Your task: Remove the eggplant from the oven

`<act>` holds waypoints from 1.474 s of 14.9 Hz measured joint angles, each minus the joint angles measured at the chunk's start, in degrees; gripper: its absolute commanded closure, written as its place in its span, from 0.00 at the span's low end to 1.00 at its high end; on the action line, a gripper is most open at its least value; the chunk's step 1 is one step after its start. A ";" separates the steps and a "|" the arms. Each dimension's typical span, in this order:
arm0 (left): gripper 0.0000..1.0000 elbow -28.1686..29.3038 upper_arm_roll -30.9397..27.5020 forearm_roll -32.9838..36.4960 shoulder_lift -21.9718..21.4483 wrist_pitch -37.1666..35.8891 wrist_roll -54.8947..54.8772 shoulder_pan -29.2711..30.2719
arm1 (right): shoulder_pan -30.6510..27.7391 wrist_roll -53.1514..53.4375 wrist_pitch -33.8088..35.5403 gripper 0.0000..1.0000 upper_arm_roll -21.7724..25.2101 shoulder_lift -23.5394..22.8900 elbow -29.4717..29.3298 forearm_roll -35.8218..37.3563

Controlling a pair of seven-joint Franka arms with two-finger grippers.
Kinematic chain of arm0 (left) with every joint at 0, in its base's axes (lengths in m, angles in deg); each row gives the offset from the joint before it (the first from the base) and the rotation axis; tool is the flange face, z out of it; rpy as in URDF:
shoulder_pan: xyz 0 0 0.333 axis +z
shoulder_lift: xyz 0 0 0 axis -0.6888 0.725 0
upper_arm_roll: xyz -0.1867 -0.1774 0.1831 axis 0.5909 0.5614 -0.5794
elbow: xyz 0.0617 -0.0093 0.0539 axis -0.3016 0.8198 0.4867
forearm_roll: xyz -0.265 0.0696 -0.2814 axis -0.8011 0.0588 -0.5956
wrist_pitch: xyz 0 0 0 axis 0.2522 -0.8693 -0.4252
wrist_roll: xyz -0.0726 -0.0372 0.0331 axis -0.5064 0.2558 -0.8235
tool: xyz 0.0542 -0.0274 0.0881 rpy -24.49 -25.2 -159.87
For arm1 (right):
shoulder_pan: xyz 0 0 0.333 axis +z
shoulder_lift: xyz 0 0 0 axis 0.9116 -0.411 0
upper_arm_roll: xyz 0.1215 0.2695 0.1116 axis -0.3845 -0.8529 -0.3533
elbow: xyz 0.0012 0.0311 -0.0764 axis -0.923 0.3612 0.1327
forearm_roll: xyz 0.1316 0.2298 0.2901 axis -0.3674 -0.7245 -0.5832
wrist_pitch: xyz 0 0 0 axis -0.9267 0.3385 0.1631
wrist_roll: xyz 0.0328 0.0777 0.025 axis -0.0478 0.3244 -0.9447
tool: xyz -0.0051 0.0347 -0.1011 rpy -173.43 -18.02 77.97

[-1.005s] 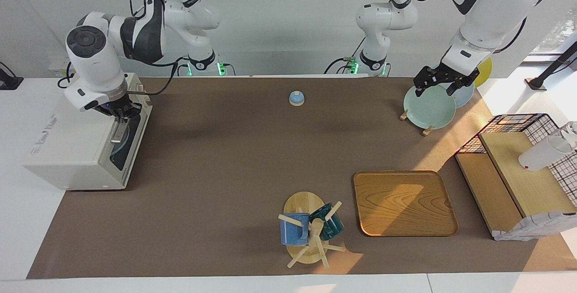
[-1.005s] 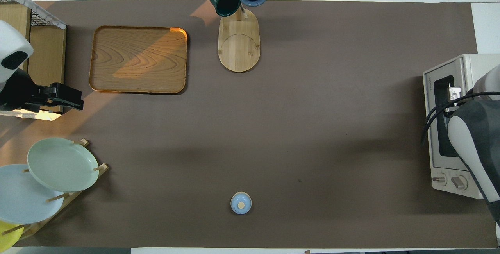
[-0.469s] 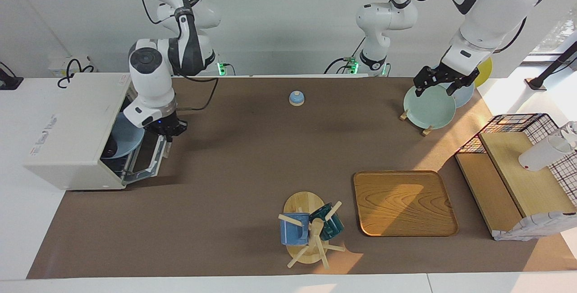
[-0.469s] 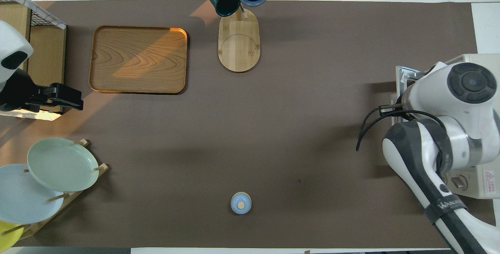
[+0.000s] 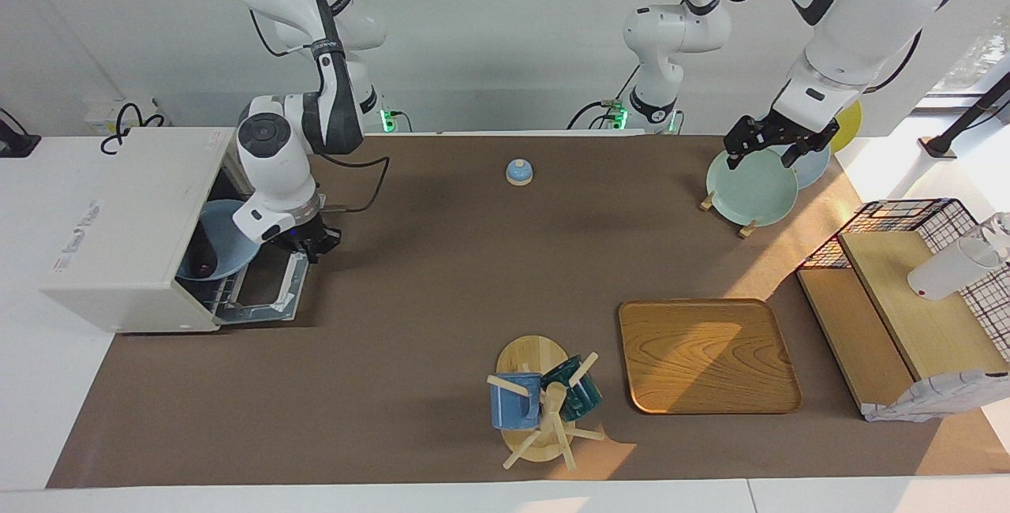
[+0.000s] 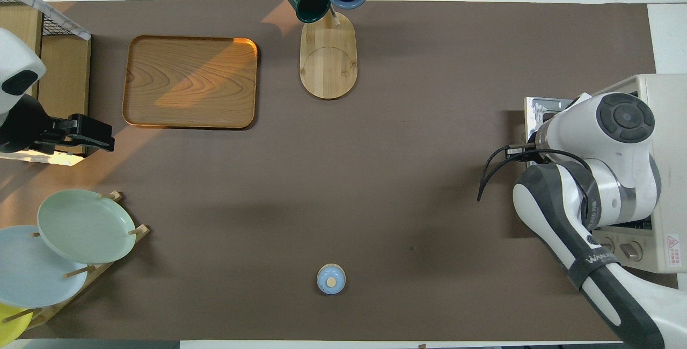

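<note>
The right gripper (image 5: 314,247) is shut tight on the oven (image 5: 126,229) door handle; the door now is nearly fully down. The left gripper (image 5: 777,144) is wide open. The dark eggplant (image 5: 205,264) sits inside on a blue plate (image 5: 225,237).

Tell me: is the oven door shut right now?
No: in the facing view the oven door hangs folded down, with a blue plate showing inside.

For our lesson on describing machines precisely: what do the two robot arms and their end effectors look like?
Both arms have glossy white rounded shells with dark grey joint sections and round dark caps at the joints. Black cables loop along them. The right arm carries a dark band with pale lettering near its base. The right end effector and the left end effector are black, angular and two-fingered. Green lights glow at the bases.
</note>
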 measured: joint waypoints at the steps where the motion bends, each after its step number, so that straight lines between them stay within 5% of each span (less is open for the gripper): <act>1: 0.00 0.00 0.00 0.00 0.00 0.00 0.00 0.00 | -0.09 0.01 -0.43 1.00 0.16 -0.19 0.26 -1.31; 5: 0.00 0.00 0.00 0.00 0.00 0.00 0.00 0.00 | 0.99 0.52 2.06 1.00 0.12 -0.44 -0.26 -3.06; 9: 0.00 0.00 0.00 0.00 0.00 0.00 0.00 0.00 | 1.16 0.87 10.80 0.40 0.30 0.49 -6.09 -2.94; 11: 0.00 0.00 0.00 0.00 0.00 0.00 0.00 0.00 | 0.78 0.87 13.21 0.21 0.68 1.47 -7.01 -1.52; 12: 0.00 0.00 0.00 0.00 0.00 0.00 0.00 0.00 | 0.22 0.86 13.97 0.19 0.74 1.85 -7.05 -0.08; 15: 0.00 0.00 0.00 0.00 0.00 0.00 0.00 0.00 | -2.27 -2.89 14.31 0.24 0.77 2.08 -6.53 1.59; 19: 0.00 0.00 0.00 0.00 0.00 0.00 0.00 0.00 | -4.04 -5.53 13.34 0.45 0.80 2.20 -5.06 1.64; 21: 0.00 0.00 0.00 0.00 0.00 0.00 0.00 0.00 | -4.17 -6.52 10.08 0.69 0.80 2.43 -3.10 1.76; 22: 0.00 0.00 0.00 0.00 0.00 0.00 0.00 0.00 | -4.25 -8.03 8.70 0.92 0.80 2.52 -2.11 1.83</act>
